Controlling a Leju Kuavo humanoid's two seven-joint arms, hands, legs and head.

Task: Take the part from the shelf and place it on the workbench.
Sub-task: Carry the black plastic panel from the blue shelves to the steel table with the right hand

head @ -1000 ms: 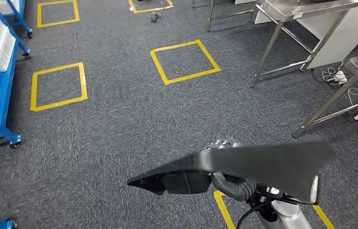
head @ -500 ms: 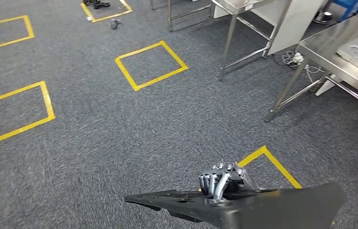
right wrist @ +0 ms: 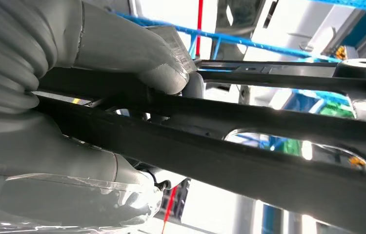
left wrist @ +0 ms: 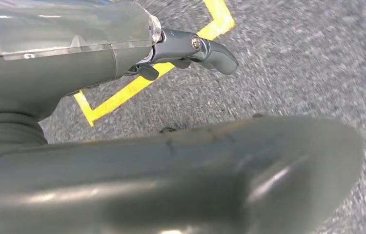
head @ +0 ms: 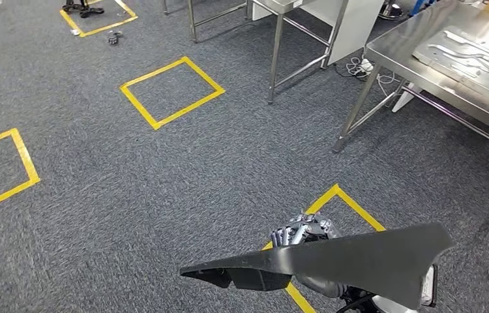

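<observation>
A long, flat black part with a pointed end toward my left hangs low in the head view, held level over the carpet. My right hand grips it, with the fingers curled over its far edge. In the right wrist view the grey thumb presses on the part's black ribbed underside. The steel workbench stands at the upper right, carrying flat metal plates. My left hand hangs over the floor with a finger stretched out and nothing in it.
Grey carpet with yellow taped squares, one of them just beyond the part. A second steel table stands at the top centre. Cables and a power strip lie under the workbench legs.
The camera has swung to the right: the blue shelf has left the picture and the workbench with its plates has come in. My right hand still holds the part.
</observation>
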